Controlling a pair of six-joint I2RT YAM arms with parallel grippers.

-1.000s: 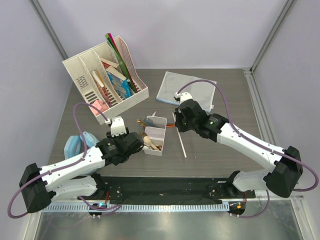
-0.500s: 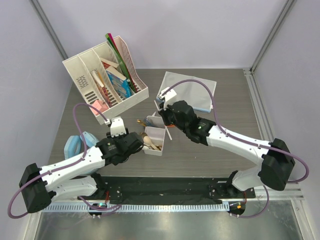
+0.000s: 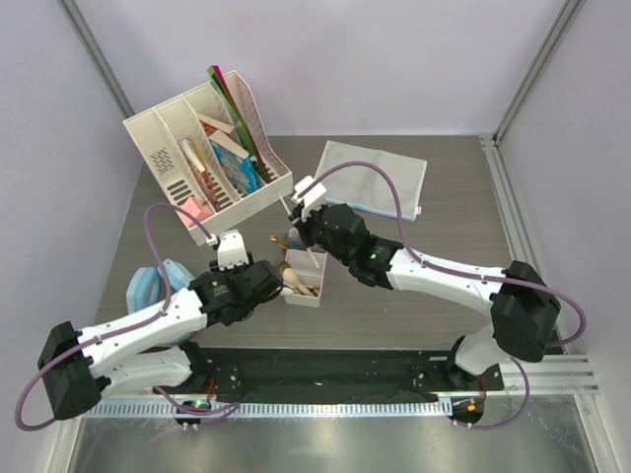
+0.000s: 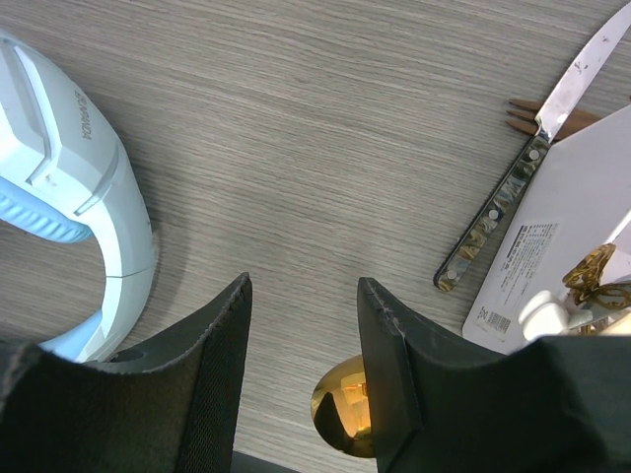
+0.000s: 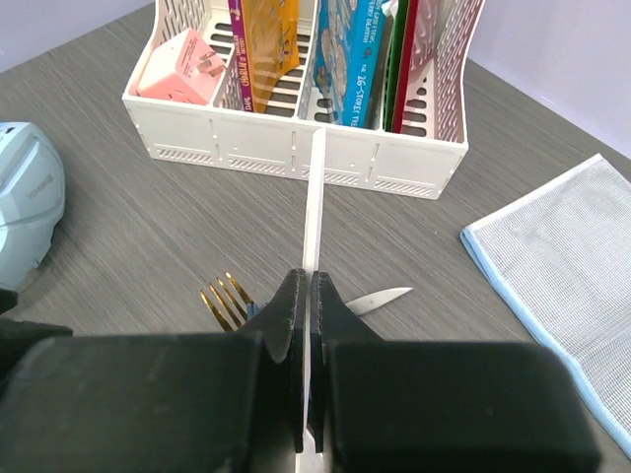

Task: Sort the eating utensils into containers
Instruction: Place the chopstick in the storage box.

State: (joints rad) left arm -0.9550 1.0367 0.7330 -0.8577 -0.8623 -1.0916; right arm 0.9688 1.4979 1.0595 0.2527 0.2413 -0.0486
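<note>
- R fingers (image 5: 288, 335) pressed together, pinching a thin white stick-shaped utensil (image 5: 315, 197) (far end points at the white slotted file rack (image 5: 296, 148)), near the far end of the small white translucent plastic box (image 3: 304, 300).
- L fingers (image 4: 212, 374) spread, holding nothing, low over the wood-grain counter (image 4: 296, 118) beside that box.
- Shiny gold spoon bowl (image 4: 340, 412) just beside one L finger; silver knife w/ mottled handle (image 4: 493, 212) lies on the counter along the box.

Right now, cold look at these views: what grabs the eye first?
The right pincer hovers at the far end of the white divided box in the middle of the table. It is shut on a thin white stick that points at the file rack of books at the back left. The left pincer hangs open over bare table beside the box, and a gold spoon peeks out by one finger.
</note>
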